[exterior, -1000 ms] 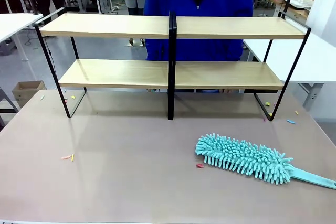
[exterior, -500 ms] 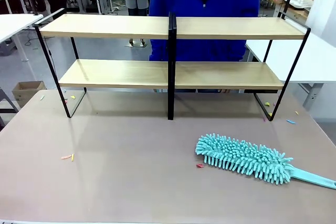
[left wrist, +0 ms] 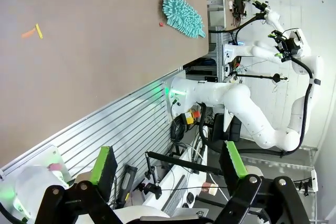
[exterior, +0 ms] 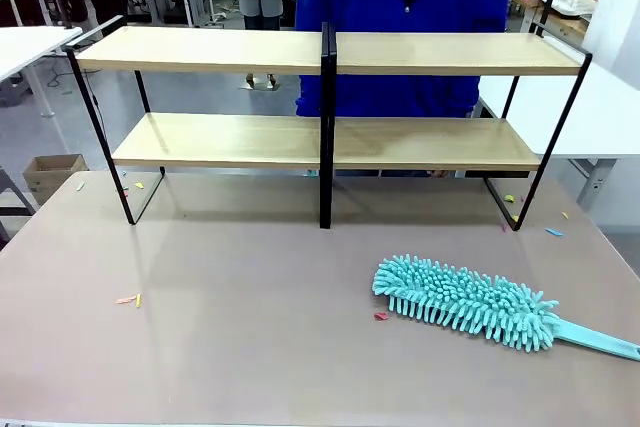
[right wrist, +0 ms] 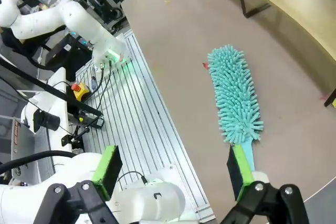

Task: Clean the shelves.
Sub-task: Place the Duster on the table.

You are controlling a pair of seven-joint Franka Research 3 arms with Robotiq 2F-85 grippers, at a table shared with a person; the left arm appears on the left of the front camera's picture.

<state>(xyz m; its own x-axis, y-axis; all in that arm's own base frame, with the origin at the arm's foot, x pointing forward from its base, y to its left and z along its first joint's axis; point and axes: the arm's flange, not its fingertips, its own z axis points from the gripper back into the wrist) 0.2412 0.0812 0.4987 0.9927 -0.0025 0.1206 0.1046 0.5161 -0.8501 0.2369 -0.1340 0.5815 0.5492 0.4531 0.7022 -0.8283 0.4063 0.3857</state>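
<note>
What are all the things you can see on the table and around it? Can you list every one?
shelves: two racks side by side, each with two light-wood boards in a black frame, at the far side of the table.
duster: one, teal and fluffy, lying on the table at the robot's right, handle toward the right edge.
scraps: a few small bits, orange, yellow and red, scattered on the table.
table: one, beige, under everything.
cardboard box: one, brown, on the floor off the table's left side.
person: one, in a blue top, standing behind the shelves.
left gripper: black with green pads, open, over the table's near edge.
right gripper: black with green pads, open, above the duster's handle end.
</note>
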